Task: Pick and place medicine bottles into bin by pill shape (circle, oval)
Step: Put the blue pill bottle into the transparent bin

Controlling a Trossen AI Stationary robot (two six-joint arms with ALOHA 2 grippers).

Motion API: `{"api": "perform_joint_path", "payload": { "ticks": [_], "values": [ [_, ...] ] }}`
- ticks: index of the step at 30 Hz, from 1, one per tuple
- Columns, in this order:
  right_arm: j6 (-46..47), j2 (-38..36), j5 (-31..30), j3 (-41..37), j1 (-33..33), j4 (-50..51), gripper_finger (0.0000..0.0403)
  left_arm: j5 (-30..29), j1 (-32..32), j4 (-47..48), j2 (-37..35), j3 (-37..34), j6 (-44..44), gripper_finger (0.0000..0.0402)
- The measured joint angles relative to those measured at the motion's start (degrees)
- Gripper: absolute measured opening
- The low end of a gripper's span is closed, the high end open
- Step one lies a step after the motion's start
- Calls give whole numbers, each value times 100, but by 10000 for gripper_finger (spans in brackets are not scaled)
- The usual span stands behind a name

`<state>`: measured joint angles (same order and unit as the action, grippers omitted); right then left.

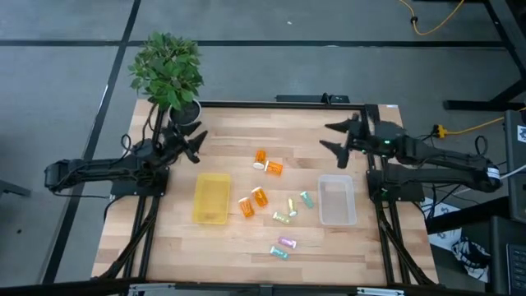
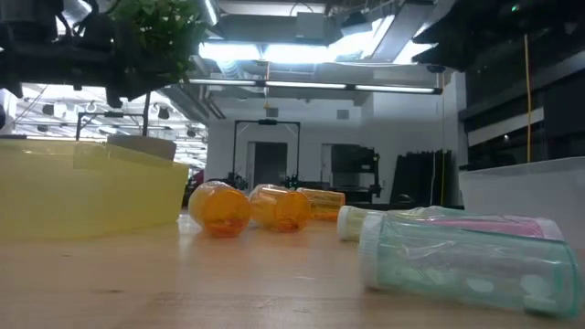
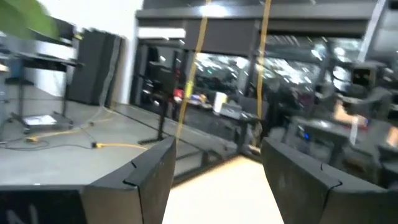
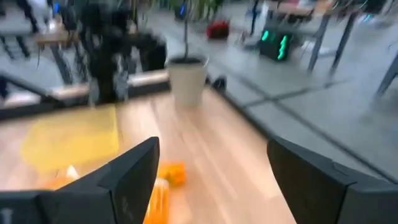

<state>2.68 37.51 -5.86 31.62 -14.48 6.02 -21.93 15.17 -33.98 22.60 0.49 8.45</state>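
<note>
**Ana:** Nine bottles by my count, all lying on their sides on the table [image 1: 246, 255] and none in a tray yet. Nearest the front edge are a purple vial [image 1: 287, 242] and a green vial [image 1: 280, 253], just beside each other.

**Ben:** Why loose like that?

**Ana:** My guess is they are scattered between the two trays so either arm can reach them. Further in, three more pale vials [image 1: 292, 207] sit near the clear bin [image 1: 337, 200], and two orange bottles [image 1: 254, 201] lie just beside the yellow bin [image 1: 212, 198]. Beyond those, another orange pair [image 1: 268, 162] lies mid-table.

**Ben:** And the trays?

**Ana:** One each side of the cluster, well apart, probably one per pill shape. Which shape goes where, I cannot tell.

**Ben:** The arms?

**Ana:** Both are at the far end, above the wood and touching nothing. The right gripper [image 1: 337, 137] points toward the far orange pair, jaws spread wide and empty; its own camera shows orange bottles between its fingers [image 4: 134, 171]. That looks like a line-up for a first pick. The left gripper [image 1: 196, 145] is moving near the white plant pot [image 1: 186, 112], jaws also apart, holding nothing.
</note>
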Motion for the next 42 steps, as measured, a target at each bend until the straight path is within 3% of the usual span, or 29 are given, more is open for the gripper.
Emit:
{"api": "perform_joint_path", "payload": {
  "ticks": [7,12,18,26,31,36,42],
  "values": [
    [1082,1161,13,0,1,-702,300,913,-240,7,590,212,71,229],
    [1486,1927,95,0,73,-1627,300,1018,-441,-9,646,442,-172,229],
    [1502,2666,937,0,98,-2798,300,1230,-909,223,753,770,-151,229],
    [883,3459,959,2,26,-3949,300,1224,-1493,711,1223,1124,-909,229],
    [452,3491,954,2,-75,-4346,300,1016,-1525,790,1282,1128,-1272,229],
    [460,3391,958,2,-79,-4338,300,1023,-1527,1190,1282,1132,-759,229],
    [916,3395,961,2,-79,-3997,300,1200,-1527,1960,1277,1134,543,229]
  ]
}}
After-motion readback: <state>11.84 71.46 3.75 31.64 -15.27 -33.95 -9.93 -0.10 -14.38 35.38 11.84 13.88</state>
